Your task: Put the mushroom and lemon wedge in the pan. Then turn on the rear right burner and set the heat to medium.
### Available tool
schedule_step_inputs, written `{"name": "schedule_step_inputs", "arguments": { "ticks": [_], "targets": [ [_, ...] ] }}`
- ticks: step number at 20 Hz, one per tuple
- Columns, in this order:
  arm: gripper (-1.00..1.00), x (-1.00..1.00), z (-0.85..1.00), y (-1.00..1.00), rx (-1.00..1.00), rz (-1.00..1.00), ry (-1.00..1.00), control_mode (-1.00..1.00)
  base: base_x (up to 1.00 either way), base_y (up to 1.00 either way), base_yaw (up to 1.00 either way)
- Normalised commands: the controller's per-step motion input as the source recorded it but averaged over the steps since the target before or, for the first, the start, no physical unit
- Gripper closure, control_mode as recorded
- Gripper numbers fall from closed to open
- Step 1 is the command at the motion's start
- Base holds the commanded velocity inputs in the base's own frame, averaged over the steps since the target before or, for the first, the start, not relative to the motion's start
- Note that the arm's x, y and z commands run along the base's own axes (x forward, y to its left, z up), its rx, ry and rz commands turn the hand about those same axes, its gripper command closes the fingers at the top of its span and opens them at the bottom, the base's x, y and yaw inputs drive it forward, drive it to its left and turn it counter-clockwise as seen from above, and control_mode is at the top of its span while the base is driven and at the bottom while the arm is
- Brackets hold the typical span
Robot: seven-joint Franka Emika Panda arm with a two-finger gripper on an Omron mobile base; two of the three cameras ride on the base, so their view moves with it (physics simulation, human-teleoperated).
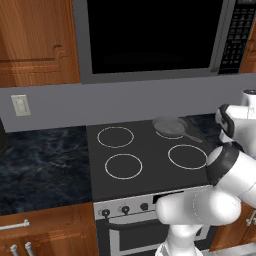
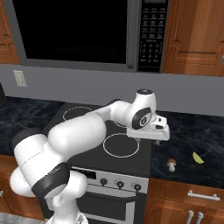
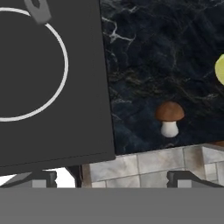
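Dark marble counter [image 3: 153, 57] | mushroom [image 3: 169, 117] whole | lemon wedge [image 3: 220, 69] (edge-cropped) | gripper [image 3: 111, 179] spread, holding nothing

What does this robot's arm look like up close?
The arm is made of fat, rounded, glossy white segments joined by dark grey bands. It ends in a boxy white hand, the gripper, with two small dark fingertips. No cables show.
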Motion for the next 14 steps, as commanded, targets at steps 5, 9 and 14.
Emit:
{"name": "schedule_step_inputs", "arguments": {
  "ticks": [5, 9, 14],
  "targets": [
    [-1.0, 0.0, 0.0, -0.26, 0.0, 0.0, 0.0, -1.0, 0.0, 0.0, 0.0],
    [-1.0, 0.0, 0.03, -0.17, 0.01, 0.0, 0.0, -1.0, 0.0, 0.0, 0.0],
    [-1.0, 0.0, -0.14, -0.41, 0.0, 0.0, 0.01, -1.0, 0.0, 0.0, 0.0]
  ]
}}
